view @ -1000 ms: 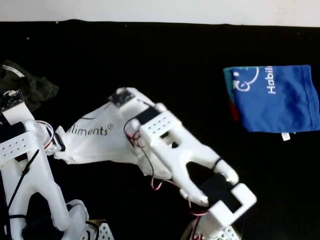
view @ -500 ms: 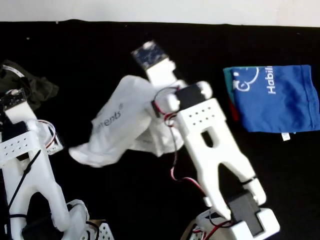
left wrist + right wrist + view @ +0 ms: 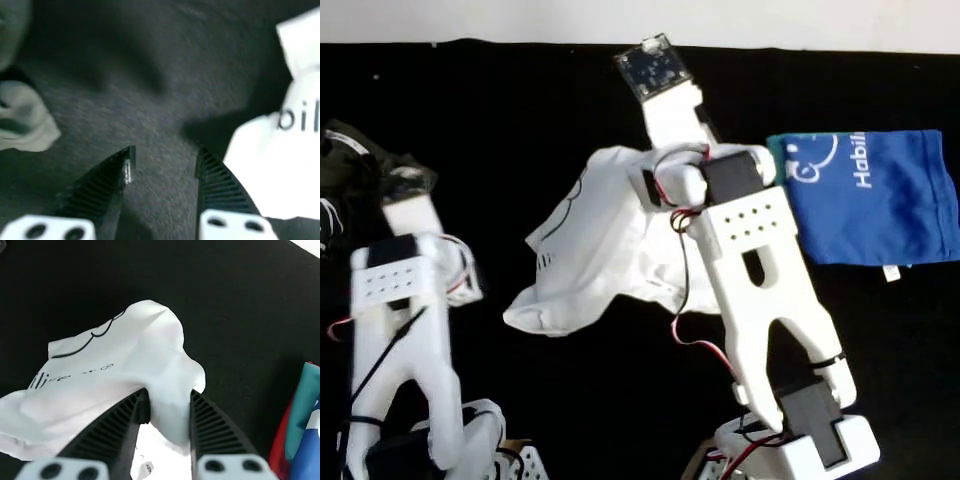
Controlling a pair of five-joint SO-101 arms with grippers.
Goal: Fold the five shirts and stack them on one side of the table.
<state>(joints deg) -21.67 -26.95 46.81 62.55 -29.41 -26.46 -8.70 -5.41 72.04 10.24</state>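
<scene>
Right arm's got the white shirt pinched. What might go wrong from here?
The right gripper pinches only one fold of the white shirt; the fabric may slip out.
It is bunched, so it may land crumpled rather than folded.
It sits close to the blue shirt; dragging could disturb that stack.

The white shirt (image 3: 115, 360) in the right pincer (image 3: 168, 402) is soft, matt, creased cloth. That pincer's inner faces are ribbed black plastic. Beneath the left pincer (image 3: 165, 156), the bench (image 3: 150, 75) looks felt-like, matt black.
</scene>
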